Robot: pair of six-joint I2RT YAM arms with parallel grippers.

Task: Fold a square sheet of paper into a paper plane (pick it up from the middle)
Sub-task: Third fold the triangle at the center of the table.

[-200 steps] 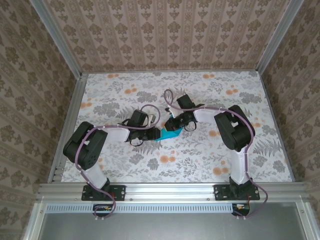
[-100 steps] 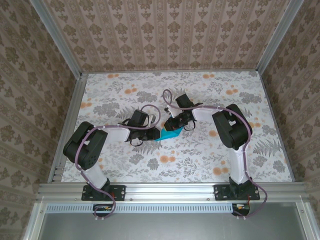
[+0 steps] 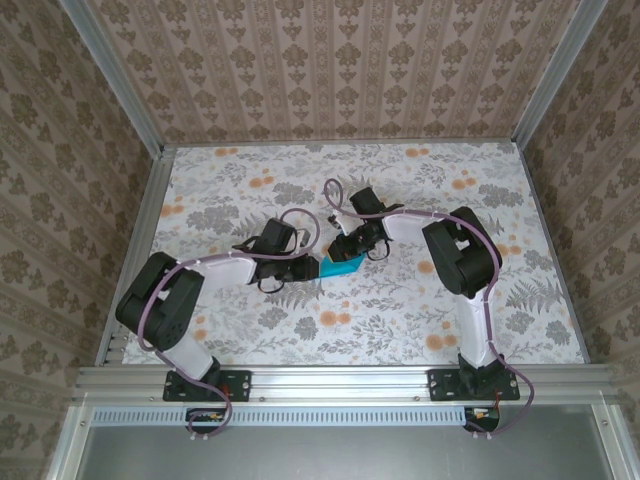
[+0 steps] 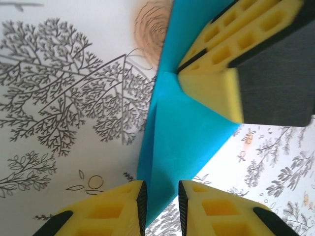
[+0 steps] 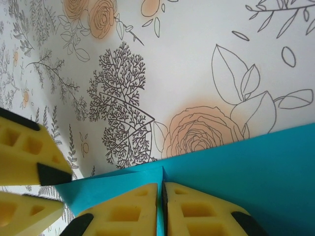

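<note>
The teal sheet of paper (image 3: 338,266) lies mid-table, folded into a pointed form with a raised centre crease. My right gripper (image 3: 347,254) comes at it from the far right and is shut on that crease (image 5: 161,189), with teal flaps (image 5: 246,162) spreading to either side. My left gripper (image 3: 314,265) reaches in from the left. Its jaws stand slightly apart (image 4: 161,191) astride the paper's narrow end (image 4: 182,128), with a gap on only one side. The right gripper's yellow fingers (image 4: 216,83) press on the paper in the left wrist view.
The table (image 3: 420,310) has a floral cloth and is boxed in by patterned walls (image 3: 330,70) and aluminium rails (image 3: 340,378). Both arms' elbows stick out sideways, the left one (image 3: 160,300) near the left rail and the right one (image 3: 462,250) at mid-right.
The left arm's elbow has swung lower and further left. The right arm has edged slightly left. The paper stays pinched in the right gripper at about the same spot.
</note>
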